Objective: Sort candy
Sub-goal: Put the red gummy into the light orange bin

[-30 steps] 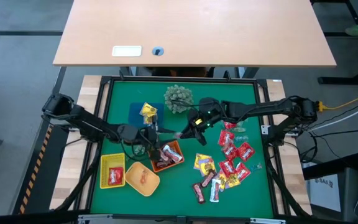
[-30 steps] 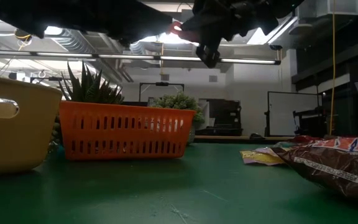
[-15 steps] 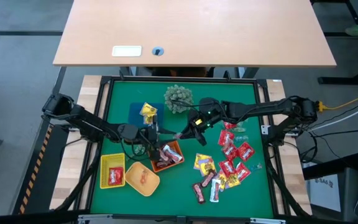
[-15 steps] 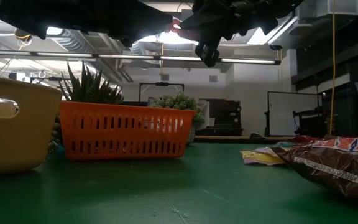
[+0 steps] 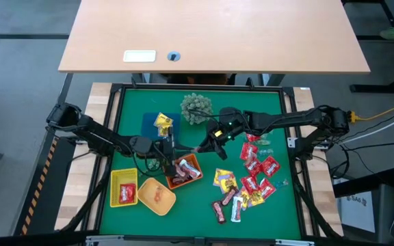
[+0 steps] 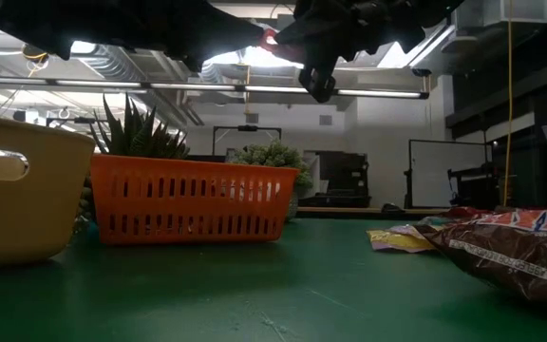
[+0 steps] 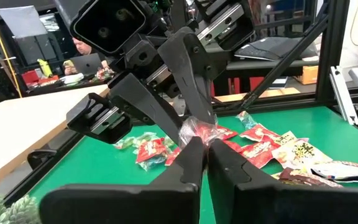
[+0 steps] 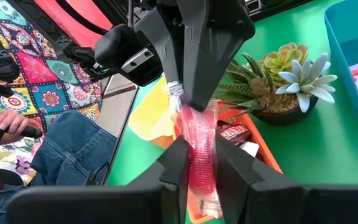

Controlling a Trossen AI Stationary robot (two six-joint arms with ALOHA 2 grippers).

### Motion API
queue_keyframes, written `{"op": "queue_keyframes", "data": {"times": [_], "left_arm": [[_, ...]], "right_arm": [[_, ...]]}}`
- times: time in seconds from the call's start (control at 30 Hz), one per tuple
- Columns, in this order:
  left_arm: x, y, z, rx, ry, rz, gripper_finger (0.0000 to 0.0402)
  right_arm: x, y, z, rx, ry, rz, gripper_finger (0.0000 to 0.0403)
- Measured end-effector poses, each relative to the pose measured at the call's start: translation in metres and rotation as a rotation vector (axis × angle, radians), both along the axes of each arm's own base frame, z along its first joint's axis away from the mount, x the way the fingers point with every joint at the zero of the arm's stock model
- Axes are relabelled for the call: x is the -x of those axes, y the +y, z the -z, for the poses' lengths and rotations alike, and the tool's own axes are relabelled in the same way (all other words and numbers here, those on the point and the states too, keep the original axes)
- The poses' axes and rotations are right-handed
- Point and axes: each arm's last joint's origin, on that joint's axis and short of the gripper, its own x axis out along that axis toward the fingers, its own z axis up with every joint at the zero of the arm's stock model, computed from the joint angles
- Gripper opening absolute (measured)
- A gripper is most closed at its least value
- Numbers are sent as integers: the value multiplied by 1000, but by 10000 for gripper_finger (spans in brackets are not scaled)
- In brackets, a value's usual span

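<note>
Two sets of fingers (image 7: 199, 144) (image 8: 199, 163) pinch one red packet (image 8: 202, 155) above the orange basket (image 5: 185, 171).

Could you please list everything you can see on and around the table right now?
loose candy: many, mostly red, some yellow and dark brown, piled on the mat's right side
red packet: one, red, in the air between both grippers
orange basket: one, orange, left of the mat's middle, candy inside
yellow tray: one, yellow, near-left, holds a red packet
round bowl: one, yellow-orange, beside the yellow tray
blue tray: one, blue, far-left, holds two yellow packets
plant: two, one pale green on the far side of the mat, one spiky beside the orange basket
desk: one, tan, beyond the mat
person: two, one in blue jeans seated at the table's near side, one with a laptop farther off
left gripper: shut on the red packet's end
right gripper: shut on the red packet
</note>
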Motion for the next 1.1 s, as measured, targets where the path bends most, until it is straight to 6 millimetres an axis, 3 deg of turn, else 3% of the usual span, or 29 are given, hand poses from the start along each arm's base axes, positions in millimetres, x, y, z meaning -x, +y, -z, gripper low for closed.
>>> {"op": "queue_keyframes", "data": {"times": [0.3,0.43,0.6,0.83,0.93,1.1], "left_arm": [[1,-3,0,1,-1,9,0],[3,-10,-3,11,-11,36,0],[11,-23,-11,119,-43,106,0],[28,-51,-15,361,49,335,0],[37,-61,-12,456,150,401,0],[54,-76,6,695,460,442,0]], "right_arm": [[0,-1,0,-8,10,28,176],[4,-4,-3,-65,5,-73,208],[16,-7,-16,-161,-13,-260,222],[32,-4,-19,-124,46,-291,222],[36,-4,-13,-107,105,-280,223],[42,-6,-2,-36,236,-183,223]]}}
